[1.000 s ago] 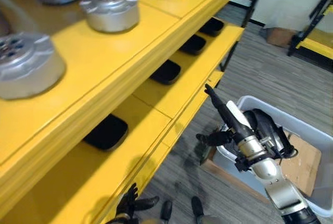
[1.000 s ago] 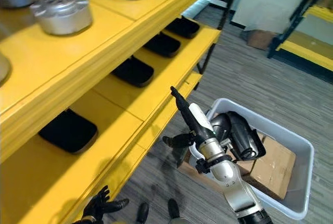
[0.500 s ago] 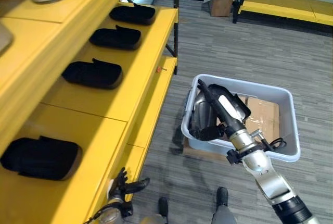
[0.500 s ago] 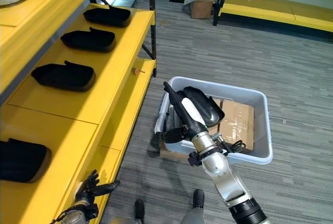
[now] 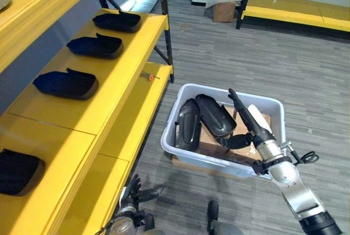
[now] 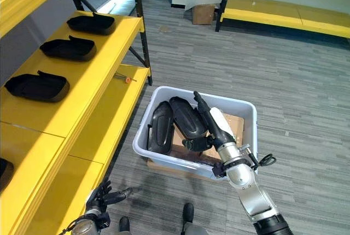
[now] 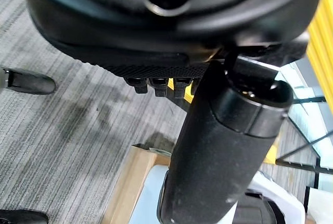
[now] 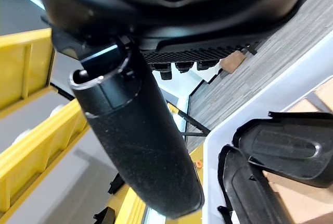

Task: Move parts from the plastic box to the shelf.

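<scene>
- Reaching over the plastic box [image 5: 273, 112], right hand [image 5: 249, 125] sits above the box's open top, fingers straight and extended, thumb sticking out to the side, holding nothing
- plastic box is light grey, sits on the grey striped floor [image 5: 229, 54] just beside the yellow shelf [image 5: 117, 76]
- two black parts in the box: one part [image 5: 187, 124] lies face up along the box wall nearest the shelf, second part [image 5: 216, 115] lies tilted next to it, the two touching
- right hand's thumb is near the second part; contact cannot be told
- brown cardboard [image 5: 265, 123] lines the box bottom, visible behind the right hand; another cardboard sheet shows under the box at the near edge
- right wrist view: same two black parts [image 8: 270, 153] seen inside the white-grey box wall, hand's fingers straight, nothing between them
- shelf's middle level carries a row of black parts: one [image 5: 65, 83], next [image 5: 94, 45], far one [image 5: 116, 22], plus one more partly cut off at the near end [image 5: 16, 170]
- small red-tipped item [image 5: 147, 75] lies on the lower shelf level's edge
- left hand [image 5: 135, 194] low by the shelf's near corner, fingers spread and relaxed, empty
- another yellow rack [image 5: 295, 5] stands at the far side of the room, with a cardboard box [image 5: 222, 11] on the floor by it
</scene>
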{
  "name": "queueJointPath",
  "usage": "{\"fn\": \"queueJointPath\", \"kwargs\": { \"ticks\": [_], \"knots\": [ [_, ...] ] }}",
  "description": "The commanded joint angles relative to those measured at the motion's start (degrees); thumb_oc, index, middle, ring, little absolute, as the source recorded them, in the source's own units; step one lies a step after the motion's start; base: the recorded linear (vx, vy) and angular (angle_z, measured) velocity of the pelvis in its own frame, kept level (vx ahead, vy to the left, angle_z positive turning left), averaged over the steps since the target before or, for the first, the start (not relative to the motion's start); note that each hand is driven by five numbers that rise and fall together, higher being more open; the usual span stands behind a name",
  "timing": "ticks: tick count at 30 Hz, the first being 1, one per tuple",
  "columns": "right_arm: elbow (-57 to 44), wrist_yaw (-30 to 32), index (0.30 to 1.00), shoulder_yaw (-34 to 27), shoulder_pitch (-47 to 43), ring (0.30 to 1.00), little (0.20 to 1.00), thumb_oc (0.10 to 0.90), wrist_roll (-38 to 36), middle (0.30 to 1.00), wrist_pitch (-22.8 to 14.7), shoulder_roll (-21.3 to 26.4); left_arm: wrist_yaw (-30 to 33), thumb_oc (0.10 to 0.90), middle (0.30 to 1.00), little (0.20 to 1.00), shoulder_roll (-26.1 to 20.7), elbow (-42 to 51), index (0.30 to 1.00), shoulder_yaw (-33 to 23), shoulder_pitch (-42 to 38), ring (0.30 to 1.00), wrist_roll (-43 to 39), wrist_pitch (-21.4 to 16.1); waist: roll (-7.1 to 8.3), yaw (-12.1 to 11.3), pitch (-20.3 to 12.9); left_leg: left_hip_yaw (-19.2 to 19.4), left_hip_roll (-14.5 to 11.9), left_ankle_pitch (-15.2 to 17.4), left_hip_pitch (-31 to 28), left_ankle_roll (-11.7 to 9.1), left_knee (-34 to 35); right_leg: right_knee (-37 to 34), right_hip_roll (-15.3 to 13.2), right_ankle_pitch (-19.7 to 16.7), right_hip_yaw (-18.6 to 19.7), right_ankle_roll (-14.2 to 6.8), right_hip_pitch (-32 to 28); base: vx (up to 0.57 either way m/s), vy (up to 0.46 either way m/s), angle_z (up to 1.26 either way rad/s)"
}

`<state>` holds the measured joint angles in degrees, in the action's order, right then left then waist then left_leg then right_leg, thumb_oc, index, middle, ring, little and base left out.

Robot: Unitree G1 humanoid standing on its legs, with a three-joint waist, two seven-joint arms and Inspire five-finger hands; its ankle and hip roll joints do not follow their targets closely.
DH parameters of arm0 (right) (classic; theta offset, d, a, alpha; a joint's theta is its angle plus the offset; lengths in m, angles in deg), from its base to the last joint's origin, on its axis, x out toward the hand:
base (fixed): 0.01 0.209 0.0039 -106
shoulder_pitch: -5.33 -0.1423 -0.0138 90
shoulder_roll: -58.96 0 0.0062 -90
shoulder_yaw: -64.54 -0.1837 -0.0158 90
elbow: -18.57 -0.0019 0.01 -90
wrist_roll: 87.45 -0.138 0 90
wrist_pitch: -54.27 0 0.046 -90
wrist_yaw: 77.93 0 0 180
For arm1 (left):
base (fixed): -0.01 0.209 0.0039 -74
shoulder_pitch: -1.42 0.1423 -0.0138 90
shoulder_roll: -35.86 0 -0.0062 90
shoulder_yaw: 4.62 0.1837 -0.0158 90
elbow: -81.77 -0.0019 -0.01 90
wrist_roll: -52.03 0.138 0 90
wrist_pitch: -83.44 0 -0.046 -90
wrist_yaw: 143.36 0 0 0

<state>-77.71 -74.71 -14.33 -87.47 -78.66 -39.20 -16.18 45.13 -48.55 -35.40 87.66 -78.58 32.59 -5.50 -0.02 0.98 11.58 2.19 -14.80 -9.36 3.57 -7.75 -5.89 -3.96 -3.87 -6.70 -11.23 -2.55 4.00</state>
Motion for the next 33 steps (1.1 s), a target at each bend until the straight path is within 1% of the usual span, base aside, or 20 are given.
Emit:
{"fn": "queueJointPath", "kwargs": {
  "ticks": [1,3,4,5,7,8,9,10,11,12,13,17,19,20,22,26,28,30,32,33],
  "knots": [
    [-7.46,2.70,1.000,-4.06,-0.37,1.000,1.000,0.900,-2.38,1.000,-5.36,-0.16,-0.40,0.900,1.000,1.000,-4.00,4.77,1.000,-0.35,1.22,1.000,1.86,-3.16,2.43,-0.56,-1.85,-2.83,4.15,0.13,-1.38,3.14,-13.69,-0.68,-0.30,-1.40,2.35,-0.09,-1.82,0.04,-0.057,-0.23],
    [-7.31,2.81,1.000,-4.70,0.29,1.000,1.000,0.900,-2.67,1.000,-5.19,-0.37,-0.61,0.900,1.000,1.000,-3.73,5.49,1.000,-0.15,1.77,1.000,1.69,-2.95,2.94,-1.23,-0.84,-4.30,7.18,1.22,2.00,4.06,-13.37,-0.85,-0.51,-1.04,3.23,0.05,-2.30,0.07,-0.050,-0.33],
    [-7.10,3.10,1.000,-5.14,0.75,1.000,1.000,0.900,-3.20,1.000,-5.32,-0.77,-0.79,0.900,1.000,1.000,-3.61,6.36,1.000,-0.34,3.12,1.000,1.55,-2.84,3.58,-1.83,-0.31,-5.41,9.31,4.43,4.81,5.20,-9.91,-0.93,-0.49,-1.07,4.66,-0.47,-2.31,0.06,-0.011,-0.27],
    [-7.14,3.09,1.000,-5.15,0.84,1.000,1.000,0.900,-3.22,1.000,-5.31,-0.78,-0.80,0.900,1.000,1.000,-3.64,6.40,1.000,-0.33,3.21,1.000,1.55,-2.83,3.65,-1.98,-0.32,-5.22,9.33,4.43,4.55,5.26,-9.69,-0.92,-0.54,-1.02,4.82,-0.51,-2.38,0.09,0.020,-0.33],
    [-6.74,2.99,1.000,-5.39,1.28,1.000,1.000,0.900,-3.37,1.000,-5.35,-0.81,-0.83,0.900,1.000,1.000,-3.55,5.89,1.000,-0.32,4.09,1.000,1.94,-2.85,4.04,-2.46,-0.27,-5.90,8.17,4.28,5.51,5.03,-3.21,-1.04,-0.49,-0.93,6.51,-1.24,-2.52,0.13,0.087,-0.36],
    [-5.99,3.32,1.000,-5.09,0.69,1.000,1.000,0.900,-3.14,1.000,-5.30,-0.69,-0.60,0.900,1.000,1.000,-3.80,5.48,1.000,-0.39,3.92,1.000,2.30,-2.95,3.45,-3.18,-0.18,-8.14,7.89,1.94,6.88,4.12,1.66,-1.04,-0.07,-0.72,8.09,-1.78,-2.73,0.13,0.098,-0.39],
    [-5.98,3.33,1.000,-5.08,0.68,1.000,1.000,0.900,-3.14,1.000,-5.31,-0.68,-0.60,0.900,1.000,1.000,-3.78,5.46,1.000,-0.38,3.91,1.000,2.30,-2.97,3.46,-3.27,-0.12,-8.02,7.84,1.73,6.55,4.09,2.12,-1.04,-0.05,-0.71,8.18,-1.76,-2.80,0.17,0.156,-0.41],
    [-6.12,2.85,1.000,-5.02,1.12,1.000,1.000,0.900,-2.82,1.000,-5.12,-0.60,-0.88,0.900,1.000,1.000,-3.53,5.12,1.000,-0.63,4.60,1.000,2.49,-2.91,2.88,-3.04,-0.46,-7.71,7.49,1.98,5.32,3.82,3.84,-1.04,0.20,0.13,9.50,-2.26,-3.29,0.14,0.139,-0.50],
    [-6.39,2.57,1.000,-5.14,1.83,1.000,1.000,0.900,-2.53,1.000,-5.32,-0.75,-0.97,0.900,1.000,1.000,-3.09,4.74,1.000,-0.56,4.99,1.000,2.63,-2.93,2.42,-2.91,-1.03,-6.26,7.06,2.07,3.38,3.68,6.24,-1.04,0.47,0.30,9.95,-2.51,-3.50,0.14,0.140,-0.61],
    [-6.46,2.55,1.000,-5.15,1.93,1.000,1.000,0.900,-2.52,1.000,-5.30,-0.72,-0.97,0.900,1.000,1.000,-3.06,4.72,1.000,-0.52,5.04,1.000,2.64,-2.96,2.38,-3.11,-0.99,-6.03,6.96,1.91,2.94,3.66,6.73,-1.04,0.52,0.31,10.14,-2.50,-3.60,0.15,0.194,-0.89],
    [-6.41,2.47,1.000,-5.98,3.37,1.000,1.000,0.900,-1.76,1.000,-5.12,-0.99,-1.30,0.900,1.000,1.000,-2.89,4.15,1.000,-0.04,4.77,1.000,3.26,-2.84,1.77,-2.55,-1.61,-4.04,6.81,1.68,0.55,3.32,8.98,-1.04,-0.01,0.22,10.29,-2.78,-3.81,0.10,0.142,-0.88],
    [-6.49,2.94,1.000,-6.32,3.12,1.000,1.000,0.900,-0.40,1.000,-4.67,-0.75,-1.22,0.900,1.000,1.000,-3.68,3.99,1.000,0.56,4.18,1.000,3.56,-3.07,1.60,-2.09,-1.53,-1.56,7.10,2.23,-1.72,3.58,10.42,-0.98,-1.03,-0.02,11.29,-3.43,-3.90,0.09,0.157,-0.54],
    [-5.75,3.33,1.000,-5.95,1.77,1.000,1.000,0.900,1.36,1.000,-4.29,-0.17,-1.02,0.900,1.000,1.000,-4.25,3.97,1.000,0.68,3.78,1.000,3.51,-3.21,1.85,-2.03,-1.08,0.03,7.13,2.81,-2.21,3.92,10.89,-0.93,-1.57,-0.44,12.25,-3.90,-3.37,0.02,0.120,-0.26],
    [-5.37,3.63,1.000,-5.70,0.44,1.000,1.000,0.900,2.90,1.000,-3.99,0.56,-1.02,0.900,1.000,1.000,-4.48,4.04,1.000,0.77,3.49,1.000,3.41,-3.24,1.98,-2.12,-0.84,0.62,7.16,3.06,-2.15,3.91,10.89,-0.97,-1.91,-0.77,12.63,-4.20,-2.83,-0.03,0.120,-0.29],
    [-3.63,5.19,1.000,-4.77,-5.51,1.000,1.000,0.900,6.66,1.000,-3.27,3.92,-0.79,0.900,1.000,1.000,-5.80,4.38,1.000,1.25,1.90,1.000,3.26,-3.51,2.40,-2.31,0.44,1.59,7.45,3.42,-0.50,4.10,10.89,-1.04,-2.67,-1.69,13.20,-5.04,0.15,-0.09,0.091,-0.28],
    [0.29,7.47,1.000,-2.64,-12.91,1.000,1.000,0.900,10.12,1.000,-2.47,7.83,-0.91,0.900,1.000,1.000,-7.36,4.77,1.000,2.75,-0.08,1.000,2.83,-4.17,2.51,-2.39,2.66,1.39,7.58,2.64,2.81,3.74,10.89,-1.03,-3.17,-2.67,12.61,-5.10,3.77,-0.09,0.000,-0.12],
    [3.77,8.22,1.000,-0.18,-18.45,1.000,1.000,0.900,13.94,1.000,-1.18,11.42,-0.85,0.900,1.000,1.000,-8.49,5.28,1.000,4.10,-1.54,1.000,2.39,-4.48,2.45,-2.75,4.76,0.91,7.66,1.86,5.14,3.49,10.89,-0.91,-3.41,-3.21,11.90,-5.08,5.87,-0.08,-0.033,0.15],
    [5.58,8.52,1.000,0.95,-20.21,1.000,1.000,0.900,15.27,1.000,-0.77,12.63,-0.93,0.900,1.000,1.000,-8.66,5.37,1.000,4.35,-1.76,1.000,2.33,-4.62,2.36,-2.84,5.27,0.76,7.64,1.61,5.66,3.41,10.89,-0.88,-3.41,-3.36,11.78,-5.04,6.35,-0.04,-0.033,0.15],
    [9.44,9.24,1.000,3.96,-26.60,1.000,1.000,0.900,20.29,1.000,0.75,17.43,-0.99,0.900,1.000,1.000,-9.27,6.04,1.000,5.66,-2.67,1.000,2.11,-4.96,1.54,-3.27,7.75,0.30,7.62,0.69,7.68,2.85,10.89,-0.41,-3.53,-3.69,10.99,-4.92,8.28,-0.06,-0.040,0.13],
    [9.68,9.33,1.000,4.21,-26.94,1.000,1.000,0.900,20.28,1.000,0.71,17.47,-0.99,0.900,1.000,1.000,-9.16,5.99,1.000,5.60,-2.77,1.000,2.10,-4.98,1.45,-3.16,7.79,0.27,7.61,0.66,7.75,2.84,10.89,-0.35,-3.52,-3.68,10.96,-4.91,8.37,-0.06,-0.022,0.07]
  ]
}}
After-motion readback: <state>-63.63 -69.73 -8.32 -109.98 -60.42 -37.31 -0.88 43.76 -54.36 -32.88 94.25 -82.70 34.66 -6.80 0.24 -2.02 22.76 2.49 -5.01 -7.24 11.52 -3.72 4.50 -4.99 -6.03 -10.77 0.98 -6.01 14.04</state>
